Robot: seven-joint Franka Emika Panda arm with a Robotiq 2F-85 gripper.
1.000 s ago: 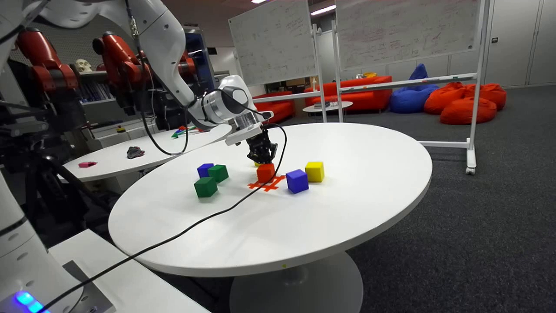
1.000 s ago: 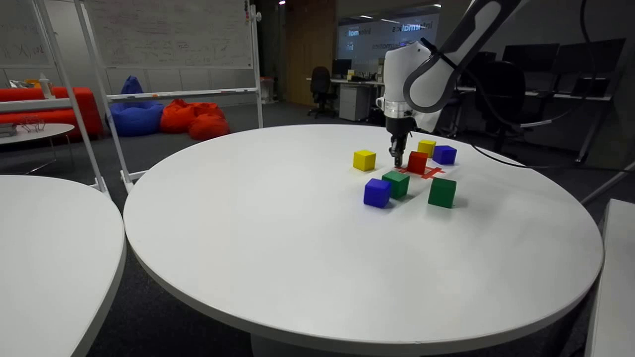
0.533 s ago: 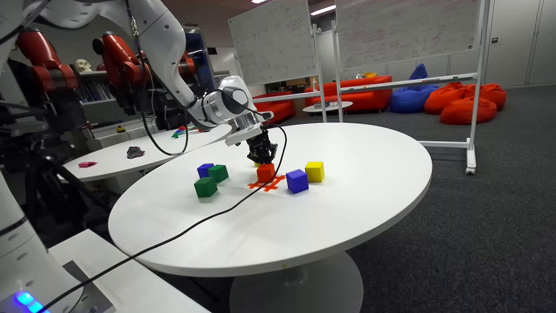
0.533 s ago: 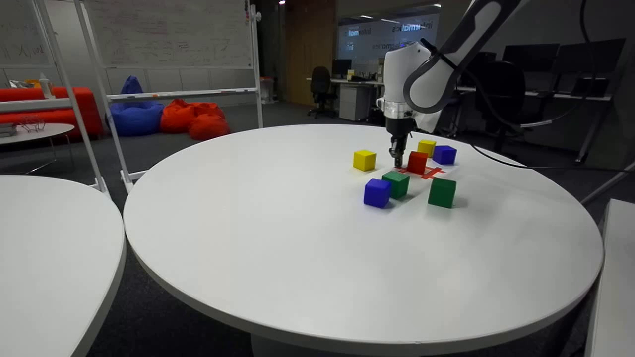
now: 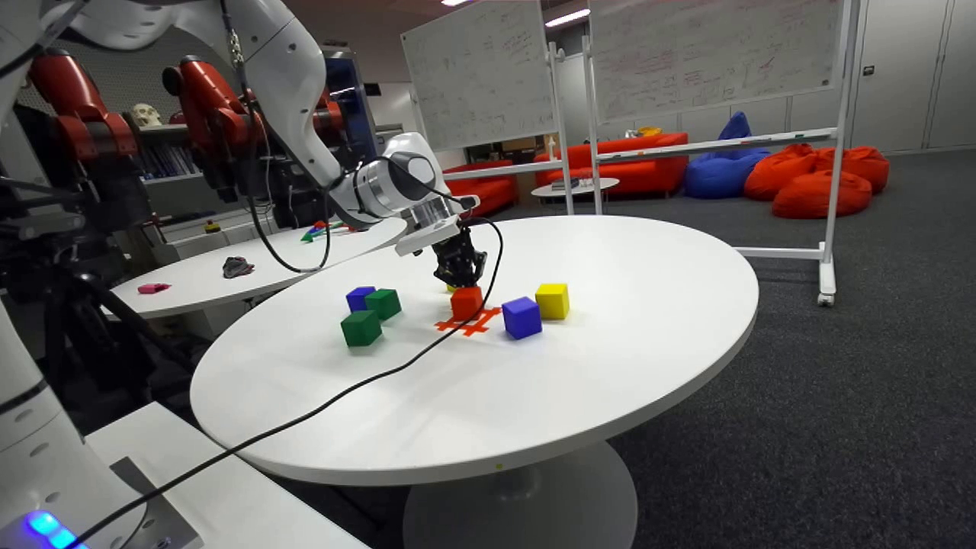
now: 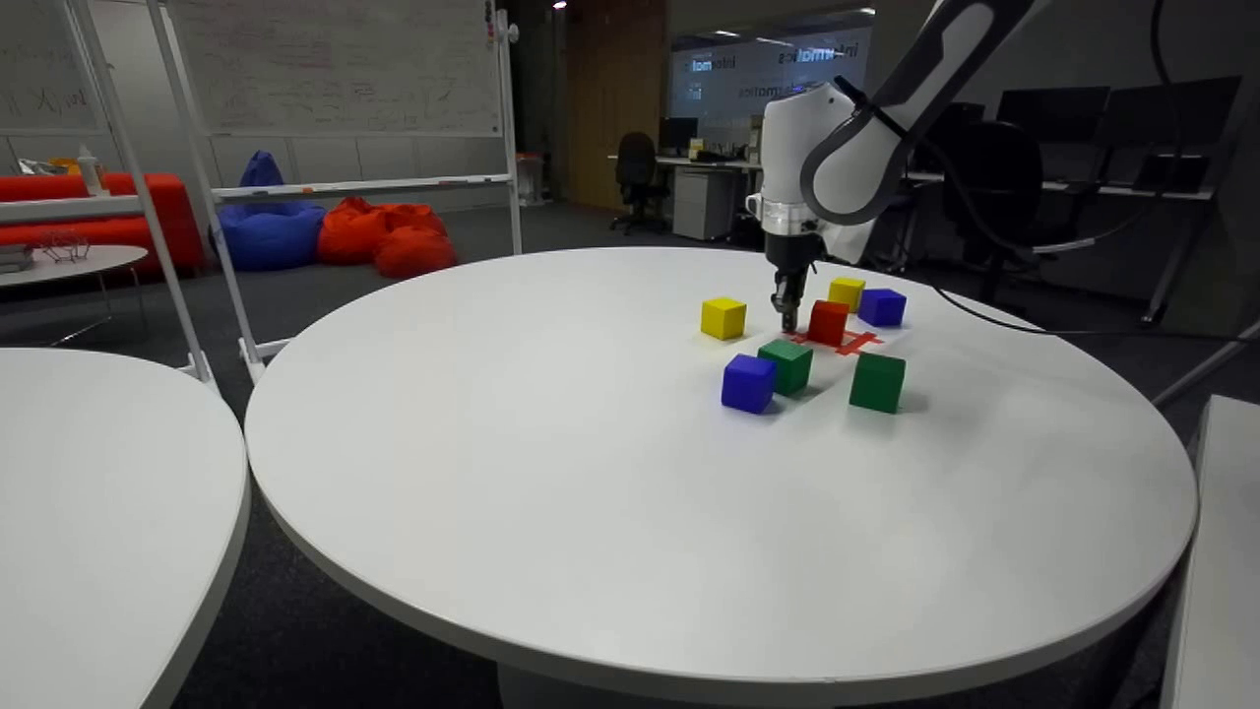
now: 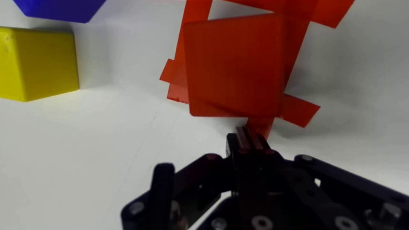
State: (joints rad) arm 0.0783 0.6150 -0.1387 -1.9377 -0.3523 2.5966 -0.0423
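Observation:
My gripper (image 7: 251, 140) is shut, its fingertips pressed together with nothing between them. Just beyond the tips in the wrist view sits a red cube (image 7: 235, 67); a narrow gap shows between them. The cube rests on crossed strips of red tape (image 7: 300, 110) stuck to the white table. In an exterior view the gripper (image 6: 788, 323) points down beside the red cube (image 6: 828, 323), low over the tabletop; whether it touches the table I cannot tell. The red cube (image 5: 466, 303) partly hides the fingertips in an exterior view. A yellow cube (image 7: 48, 65) and a blue cube (image 7: 62, 9) lie left in the wrist view.
Around the tape stand two green cubes (image 6: 877, 382), two blue cubes (image 6: 748, 384) and two yellow cubes (image 6: 723, 319). A black cable (image 5: 358, 383) hangs across the round table (image 5: 610, 396) in an exterior view. Another white table (image 6: 108, 492) stands alongside.

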